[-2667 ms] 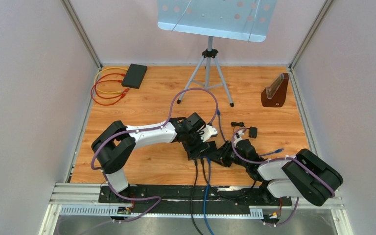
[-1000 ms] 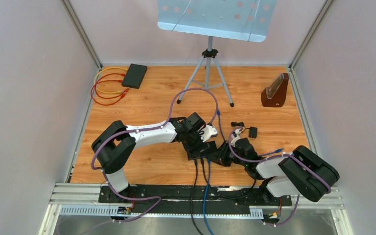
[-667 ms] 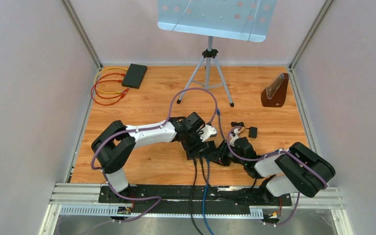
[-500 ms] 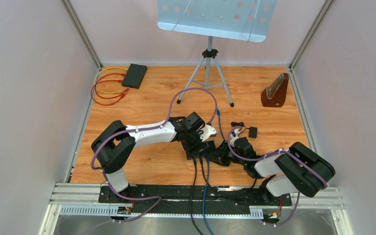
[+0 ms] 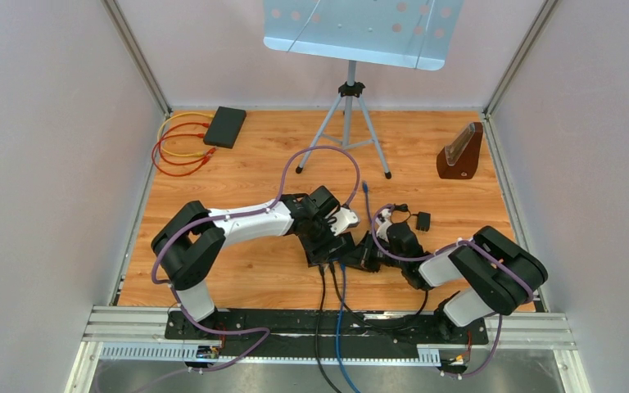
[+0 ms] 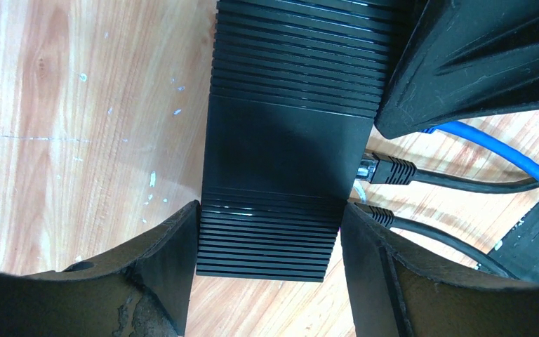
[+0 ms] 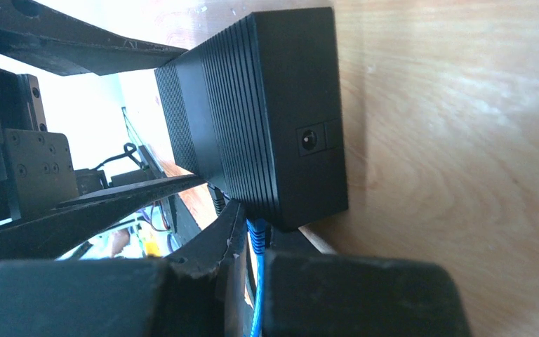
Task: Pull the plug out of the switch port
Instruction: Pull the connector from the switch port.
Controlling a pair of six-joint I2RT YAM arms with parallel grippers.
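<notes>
The black ribbed switch [image 5: 326, 248] lies on the wooden table. It fills the left wrist view [image 6: 274, 140] and shows end-on in the right wrist view [image 7: 267, 112]. My left gripper [image 6: 267, 239] is shut on its sides, one finger against each. Two black plugs [image 6: 386, 170] and a blue plug [image 7: 258, 235] sit in its near-side ports. My right gripper [image 7: 260, 281] is shut on the blue plug and its cable [image 5: 340, 327], right against the switch. In the top view the right gripper [image 5: 362, 255] touches the switch's right end.
A music stand on a tripod [image 5: 348, 123] is at the back centre. A second black box [image 5: 225, 127] with red and yellow cables is at the back left. A brown metronome [image 5: 461, 153] is at the back right. A small black adapter [image 5: 422, 219] lies by the right arm.
The right arm has pushed left toward the switch and closed in on the blue plug. The left gripper and the switch have shifted slightly left.
</notes>
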